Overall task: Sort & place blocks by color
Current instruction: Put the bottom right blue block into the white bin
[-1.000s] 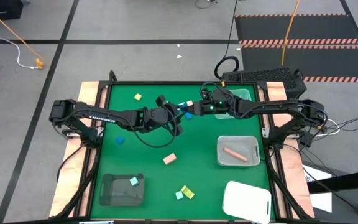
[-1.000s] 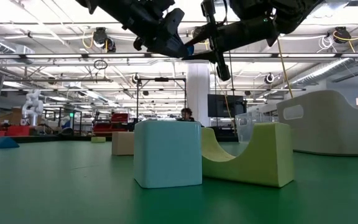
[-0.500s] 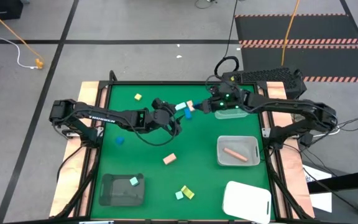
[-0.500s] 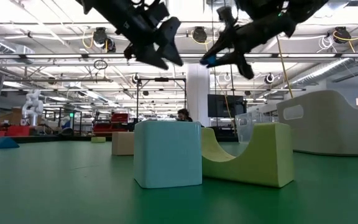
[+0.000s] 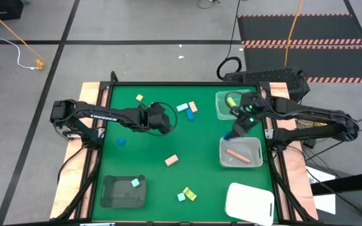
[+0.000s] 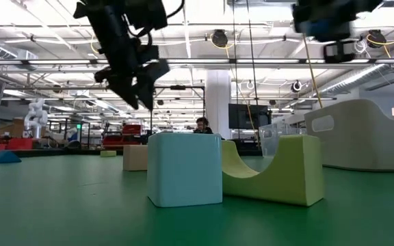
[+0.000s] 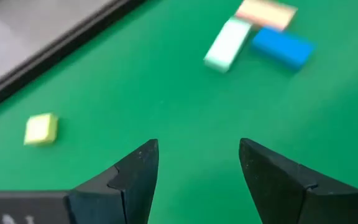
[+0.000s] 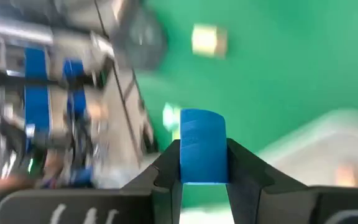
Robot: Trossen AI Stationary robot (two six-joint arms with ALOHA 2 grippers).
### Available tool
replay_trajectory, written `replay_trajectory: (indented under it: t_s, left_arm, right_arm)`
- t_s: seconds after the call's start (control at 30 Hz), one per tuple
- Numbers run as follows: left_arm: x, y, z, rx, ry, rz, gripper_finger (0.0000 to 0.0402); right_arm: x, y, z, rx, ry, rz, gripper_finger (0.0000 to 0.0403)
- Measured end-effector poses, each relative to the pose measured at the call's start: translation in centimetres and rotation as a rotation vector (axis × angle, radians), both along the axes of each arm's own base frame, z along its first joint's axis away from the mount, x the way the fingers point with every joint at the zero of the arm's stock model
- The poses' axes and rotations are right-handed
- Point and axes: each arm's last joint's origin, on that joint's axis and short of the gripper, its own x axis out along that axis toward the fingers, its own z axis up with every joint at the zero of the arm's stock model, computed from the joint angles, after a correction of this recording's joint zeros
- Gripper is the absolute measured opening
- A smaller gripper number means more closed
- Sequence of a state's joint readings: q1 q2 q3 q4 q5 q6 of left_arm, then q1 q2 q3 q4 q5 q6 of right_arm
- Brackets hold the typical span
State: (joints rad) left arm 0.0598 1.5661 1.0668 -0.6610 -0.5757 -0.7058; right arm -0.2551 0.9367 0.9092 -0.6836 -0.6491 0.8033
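2 grippers hang over the table, read from 9 o'clock across to 3. At 7 o'clock a dark tray (image 5: 113,196) holds 1 mint cube (image 5: 135,182); a loose blue wedge (image 5: 120,142) lies at 9. The left gripper (image 7: 197,152) hovers toward 10, released, with nothing between its jaws. 3 bars, mint (image 7: 227,43), tan (image 7: 266,13) and blue (image 7: 282,47), lie close together at 12. The right gripper (image 5: 236,129) is at 2, clenched on a blue block (image 8: 202,146), between 2 clear trays: tray 1 (image 5: 220,108) at 1 o'clock holds a yellow piece (image 5: 231,100), and tray 2 (image 5: 254,145) at 3 holds a pink bar (image 5: 235,154).

Likely hazards: a release over either clear tray would mix colours. The block also stands proud of the fingertips, so a fast swing could shake it loose.
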Motion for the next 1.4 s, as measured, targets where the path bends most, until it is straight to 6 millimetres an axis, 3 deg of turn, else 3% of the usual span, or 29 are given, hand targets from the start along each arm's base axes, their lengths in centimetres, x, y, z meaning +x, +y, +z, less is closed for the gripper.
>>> replay_trajectory:
  t_s: [0.2, 0.5, 0.7, 0.9, 1.1, 1.4]
  left_arm:
    - [-1.0, 0.0, -0.5, -0.128, 0.092, 0.01, 0.0225]
    - [-2.6, -0.5, -1.0, -0.242, 0.237, 0.035, 0.0225]
    - [-4.4, -1.3, -1.1, -0.382, 0.423, 0.045, 0.0225]
    - [-6.0, -2.2, -0.8, -0.387, 0.593, 0.073, 0.0225]
    - [-5.9, -3.0, -0.9, -0.398, 0.592, 0.023, 0.0225]
    - [-6.1, -4.0, -0.8, -0.43, 0.625, -0.021, 0.0225]
  right_arm:
    - [-2.4, 3.6, -0.6, 0.15, 0.243, 0.155, 0.0076]
    - [-2.4, 8.8, -0.8, 0.221, 0.372, 0.379, 0.0076]
    - [-1.2, 12.8, -1.2, 0.199, 0.293, 0.582, 0.0077]
    - [-0.3, 16.8, -2.0, 0.169, 0.187, 0.765, 0.0086]
    - [0.4, 17.9, -3.2, 0.091, 0.224, 0.647, 0.0115]
    - [1.3, 18.6, -3.3, 0.038, 0.127, 0.581, 0.0177]
